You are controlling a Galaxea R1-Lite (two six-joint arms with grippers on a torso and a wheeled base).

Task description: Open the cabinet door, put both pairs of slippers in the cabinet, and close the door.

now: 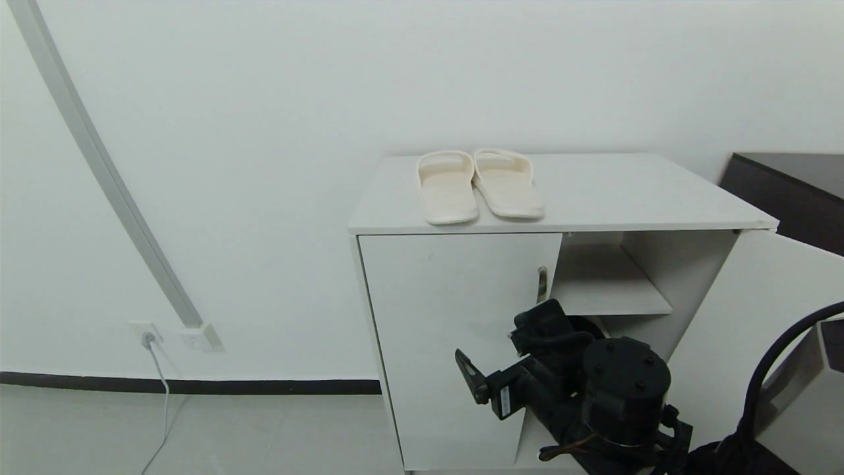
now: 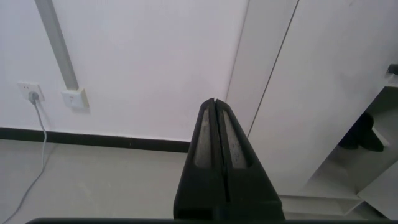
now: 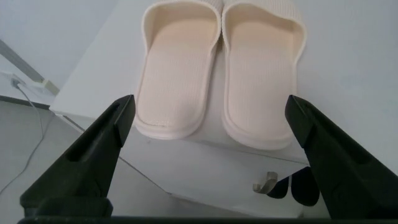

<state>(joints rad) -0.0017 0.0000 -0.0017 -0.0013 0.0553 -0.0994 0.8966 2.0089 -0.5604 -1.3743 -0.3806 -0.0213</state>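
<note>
left end effector [image 2: 214, 143] is closed and empty, low before the cabinet's [image 1: 593, 191] shut left door [image 1: 455, 330]. right end effector [image 3: 210, 102] gapes wide, empty, in front of the cream slippers [image 1: 478, 185] lying side by side on the cabinet top. right door [image 1: 745, 316] stands open.

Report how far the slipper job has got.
Done: the cabinet's right door stands open. In hand: the right gripper, open, hovers in front of the cream slippers on the cabinet top, not gripping them. The left gripper is shut and empty, low before the closed left door. A dark shape lies in the lower compartment; whether it is the other pair, I cannot tell. Left: stow the cream pair, close the door.
</note>
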